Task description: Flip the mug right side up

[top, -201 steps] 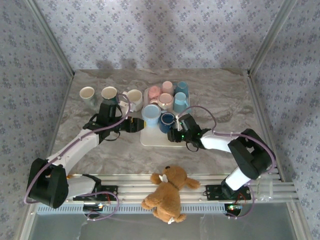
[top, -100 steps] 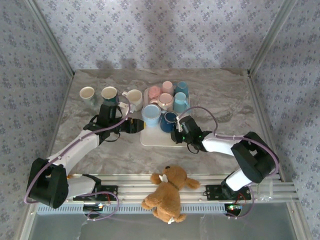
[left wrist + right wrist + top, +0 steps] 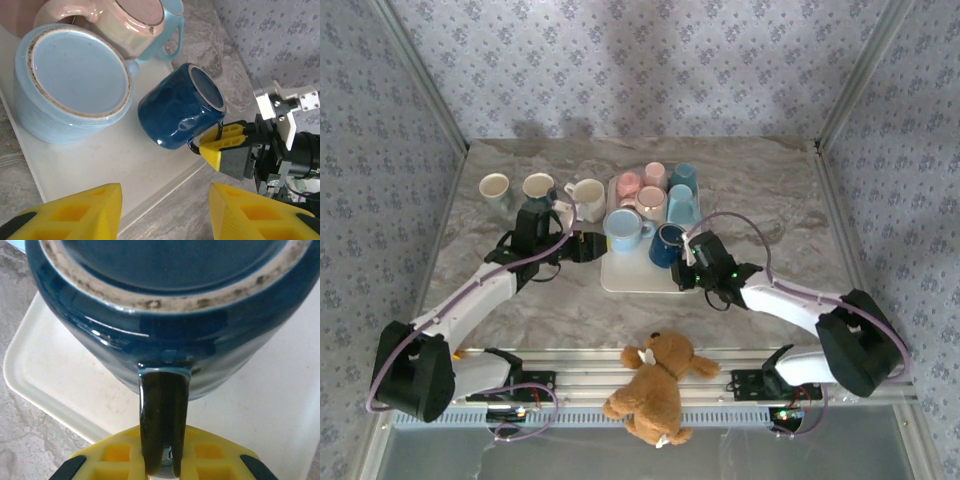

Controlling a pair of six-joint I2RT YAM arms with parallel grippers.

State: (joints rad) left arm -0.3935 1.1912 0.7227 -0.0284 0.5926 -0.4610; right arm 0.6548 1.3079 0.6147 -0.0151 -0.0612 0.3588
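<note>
Since a second ago, your right arm has swung its elbow outward and the right gripper [image 3: 221,145] has closed on the handle [image 3: 162,416] of the dark blue mug [image 3: 667,243], which has slid toward the tray's right side. The jaws are now clamped together on that handle, nothing else between them. Just ahead of those fingers, the mug leans on the white tray [image 3: 131,172], its unglazed base ring tipped up and away from the hand, so it is not yet upright. Your left gripper [image 3: 587,247] waits at the tray's opposite side, jaws apart and empty.

The risk lies in the narrow pinch. The glazed handle looks slick, and as you roll the wrist the mug's weight may pivot it between the pads, letting it swing or drop onto the tray. Just beyond the mug, away from the hand, stands the light blue mug [image 3: 75,80]; a wide turn could knock it. Lift clear before rotating.
</note>
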